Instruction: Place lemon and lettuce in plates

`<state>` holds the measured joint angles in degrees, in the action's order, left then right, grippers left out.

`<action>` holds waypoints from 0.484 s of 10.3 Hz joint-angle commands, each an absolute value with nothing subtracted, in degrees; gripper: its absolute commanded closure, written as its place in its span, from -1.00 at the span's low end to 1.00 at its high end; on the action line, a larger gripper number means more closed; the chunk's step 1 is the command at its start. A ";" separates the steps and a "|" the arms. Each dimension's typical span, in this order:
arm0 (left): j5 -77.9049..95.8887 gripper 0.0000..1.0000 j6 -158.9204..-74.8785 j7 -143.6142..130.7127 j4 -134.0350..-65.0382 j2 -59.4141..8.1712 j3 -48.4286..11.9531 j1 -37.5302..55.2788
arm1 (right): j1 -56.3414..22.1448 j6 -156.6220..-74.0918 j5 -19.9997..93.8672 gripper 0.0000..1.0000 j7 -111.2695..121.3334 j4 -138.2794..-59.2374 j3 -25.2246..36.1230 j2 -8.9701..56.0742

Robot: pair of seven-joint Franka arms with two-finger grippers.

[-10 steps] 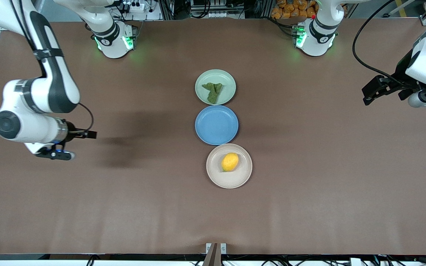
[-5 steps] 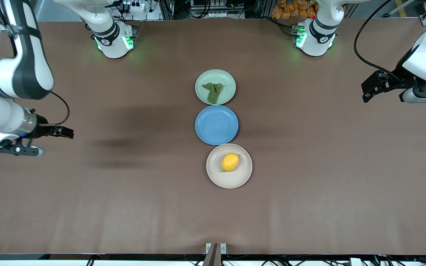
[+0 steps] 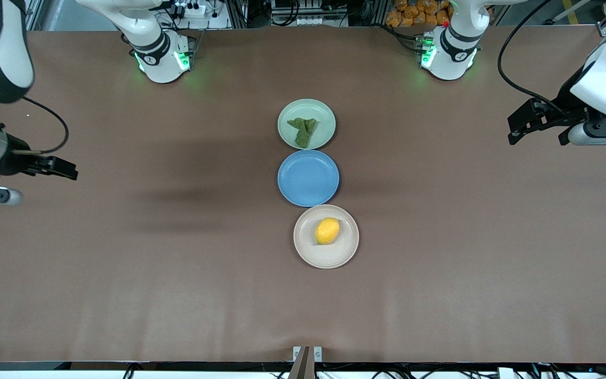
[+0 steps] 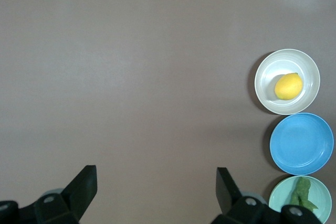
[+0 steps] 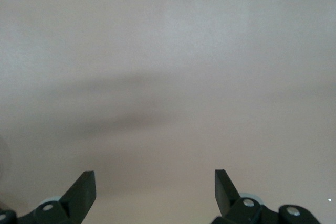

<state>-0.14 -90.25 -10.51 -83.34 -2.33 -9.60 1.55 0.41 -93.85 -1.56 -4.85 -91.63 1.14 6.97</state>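
Note:
The yellow lemon [image 3: 327, 230] lies in the beige plate [image 3: 334, 259], the plate nearest the front camera. Dark green lettuce [image 3: 303, 130] lies in the mint plate [image 3: 325, 112], the one closest to the arm bases. My left gripper [image 3: 514, 132] hangs open and empty over bare table at the left arm's end. Its wrist view [image 4: 156, 182] takes in the lemon [image 4: 288, 86], the beige plate [image 4: 311, 66], the lettuce [image 4: 303, 192] and the mint plate [image 4: 279, 199]. My right gripper [image 3: 67, 170] is open and empty over the right arm's end; its wrist view [image 5: 155, 184] shows only table.
A blue plate [image 3: 308, 177] with nothing in it sits between the two other plates, also seen from the left wrist as blue plate [image 4: 302, 144]. The three plates form a line down the table's middle. A small bracket [image 3: 306, 353] sits at the table's front edge.
The right arm has swung away from the plates toward its end of the table. The left gripper has shifted slightly. Lemon and lettuce have not moved.

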 commanded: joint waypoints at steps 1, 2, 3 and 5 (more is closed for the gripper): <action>0.97 -1.00 -90.88 -9.67 -84.11 -1.76 -9.49 1.14 | 0.70 -87.75 -1.93 -1.00 -4.13 -86.43 0.70 5.45; 0.97 -1.00 -90.88 -10.10 -84.02 -1.84 -9.58 1.32 | 0.62 -85.54 -1.85 -1.00 -4.13 -84.74 0.70 5.36; 0.97 -1.00 -90.88 -10.11 -84.02 -1.85 -9.58 1.23 | 0.70 -84.82 -1.85 -1.00 -4.13 -83.94 0.70 5.27; 1.23 -1.00 -90.88 -9.93 -83.85 -1.93 -9.40 0.97 | 0.79 -84.73 -1.76 -1.00 -4.22 -81.93 0.70 5.27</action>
